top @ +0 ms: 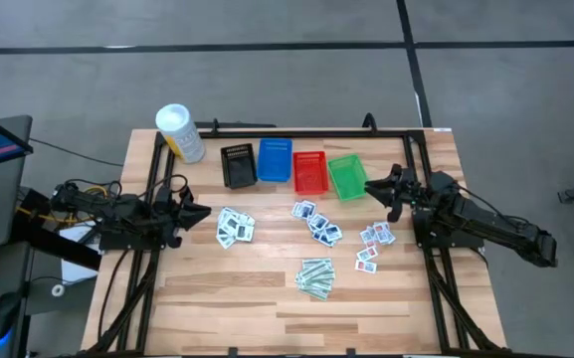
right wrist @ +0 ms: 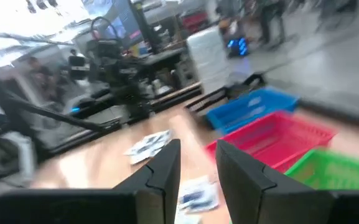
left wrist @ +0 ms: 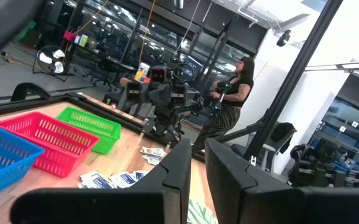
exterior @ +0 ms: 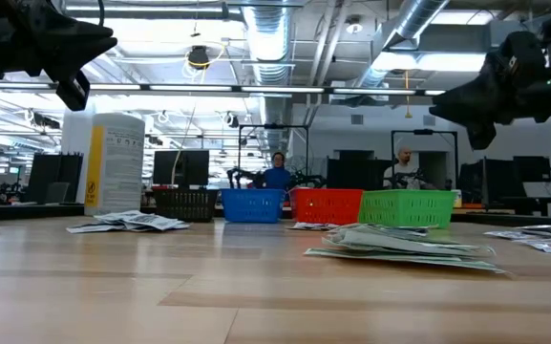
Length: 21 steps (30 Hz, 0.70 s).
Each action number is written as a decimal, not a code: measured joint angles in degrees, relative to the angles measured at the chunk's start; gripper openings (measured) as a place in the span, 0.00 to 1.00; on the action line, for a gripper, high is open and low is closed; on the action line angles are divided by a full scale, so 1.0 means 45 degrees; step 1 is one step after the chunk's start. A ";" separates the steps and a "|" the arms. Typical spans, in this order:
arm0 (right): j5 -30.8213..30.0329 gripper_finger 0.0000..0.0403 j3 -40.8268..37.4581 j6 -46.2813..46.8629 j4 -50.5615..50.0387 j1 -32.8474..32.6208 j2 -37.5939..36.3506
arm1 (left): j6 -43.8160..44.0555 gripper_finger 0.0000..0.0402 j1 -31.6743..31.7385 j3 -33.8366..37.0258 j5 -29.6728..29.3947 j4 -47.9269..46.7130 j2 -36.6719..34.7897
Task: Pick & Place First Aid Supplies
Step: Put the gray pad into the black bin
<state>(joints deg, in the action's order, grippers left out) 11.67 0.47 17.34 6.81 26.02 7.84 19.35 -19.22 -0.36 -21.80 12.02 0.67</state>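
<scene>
The first aid supplies lie flat on the wooden table (top: 217, 288) in loose heaps. White packets lie at the left (top: 234, 228), in the middle (top: 316, 222) and at the right (top: 372, 245). Pale-green strips (top: 316, 277) lie nearer the front edge. My left gripper (top: 195, 213) hangs level above the table's left side, its fingers (left wrist: 182, 163) narrowly open with nothing between them. My right gripper (top: 374, 186) hangs level above the right side, next to the green basket (top: 347, 176), and is also narrowly open (right wrist: 198, 149) and empty. In the low view both grippers (exterior: 103, 43) (exterior: 437, 103) are well above the tabletop.
Black (top: 238, 165), blue (top: 275, 160), red (top: 310, 172) and green mesh baskets stand in a row at the table's far side. A white tub with a yellow label (top: 179, 132) stands at the far left corner. A black frame (top: 296, 130) borders the table. People sit beyond the table (exterior: 277, 172).
</scene>
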 joint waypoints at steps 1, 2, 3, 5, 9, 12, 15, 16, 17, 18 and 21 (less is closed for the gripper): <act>-0.0256 0.24 0.0000 -0.0582 0.0034 0.0006 -0.0004 | 0.0003 0.12 0.0005 -0.0001 -0.0005 0.0087 0.0000; -0.0529 0.24 0.0000 -0.1131 0.0111 0.0006 -0.0001 | 0.0022 0.12 0.0001 0.0004 -0.0002 0.0194 0.0000; -0.0768 0.24 -0.0002 -0.1585 0.0338 0.0001 0.0004 | 0.0085 0.12 0.0003 0.0004 0.0000 0.0357 0.0000; -0.1013 0.24 0.0000 -0.1874 0.1107 0.0001 0.0002 | 0.0102 0.12 0.0005 0.0004 0.0000 0.0676 0.0000; -0.0997 0.24 0.0000 -0.0999 0.2865 -0.0004 0.0004 | 0.0130 0.12 0.0000 0.0004 -0.0001 0.1472 0.0000; -0.1006 0.24 -0.0003 -0.1009 0.4183 0.0002 0.0002 | 0.0134 0.12 0.0002 0.0004 -0.0005 0.2119 0.0000; -0.1435 0.24 -0.0005 -0.1357 0.5662 0.0006 -0.0006 | 0.0136 0.12 0.0001 0.0004 -0.0004 0.2381 0.0000; -0.1550 0.24 -0.0005 -0.1365 0.6017 0.0006 -0.0006 | 0.0141 0.12 0.0000 0.0004 -0.0005 0.2412 0.0000; -0.1578 0.24 -0.0005 -0.1365 0.6313 0.0006 -0.0001 | 0.0136 0.12 0.0004 0.0004 -0.0004 0.2438 0.0000; -0.1580 0.24 -0.0005 -0.1365 0.6583 0.0006 -0.0001 | 0.0129 0.12 0.0000 0.0004 -0.0009 0.2523 0.0000; -0.1594 0.24 0.0000 -0.1081 0.7242 0.0001 -0.0001 | 0.0033 0.12 0.0004 0.0003 -0.0287 0.2871 -0.0005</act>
<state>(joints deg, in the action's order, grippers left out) 4.49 0.47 12.48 39.39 26.02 7.84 19.50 -19.21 -0.34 -23.09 24.94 0.64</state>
